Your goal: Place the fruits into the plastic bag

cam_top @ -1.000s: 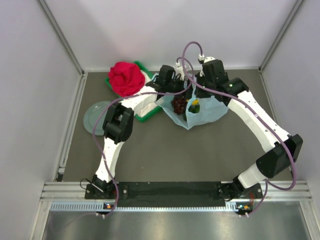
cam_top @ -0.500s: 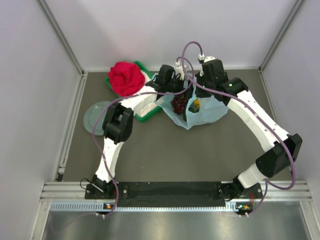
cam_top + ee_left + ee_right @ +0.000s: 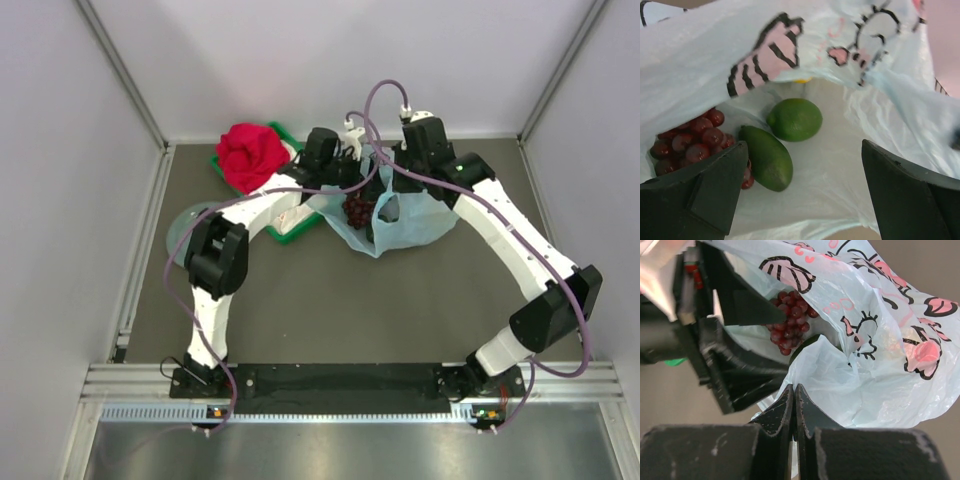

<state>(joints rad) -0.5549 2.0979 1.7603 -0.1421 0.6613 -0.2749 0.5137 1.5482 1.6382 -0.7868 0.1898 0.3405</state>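
Observation:
The plastic bag (image 3: 415,222) lies at the back middle, light blue with pink and black prints. My right gripper (image 3: 398,186) is shut on its upper edge (image 3: 812,371) and holds the mouth up; its fingertips (image 3: 795,388) are pressed together. My left gripper (image 3: 350,168) is open and empty at the bag's mouth, its jaws (image 3: 804,146) wide apart. Inside the bag lie dark red grapes (image 3: 690,142), a dark green oval fruit (image 3: 767,157), a round green fruit (image 3: 795,119) and a sliver of yellow citrus (image 3: 802,80). The grapes also show in the top view (image 3: 358,208) and the right wrist view (image 3: 792,320).
A green tray (image 3: 290,232) with a red cloth (image 3: 250,155) and a white cloth stands left of the bag, under the left forearm. A grey-green plate (image 3: 185,228) lies further left, partly hidden by the left arm. Walls close in at the back and both sides.
My left gripper has risen a little at the bag's mouth and its elbow has swung left. The yellow and green fruits seen in the mouth from above are now covered by plastic.

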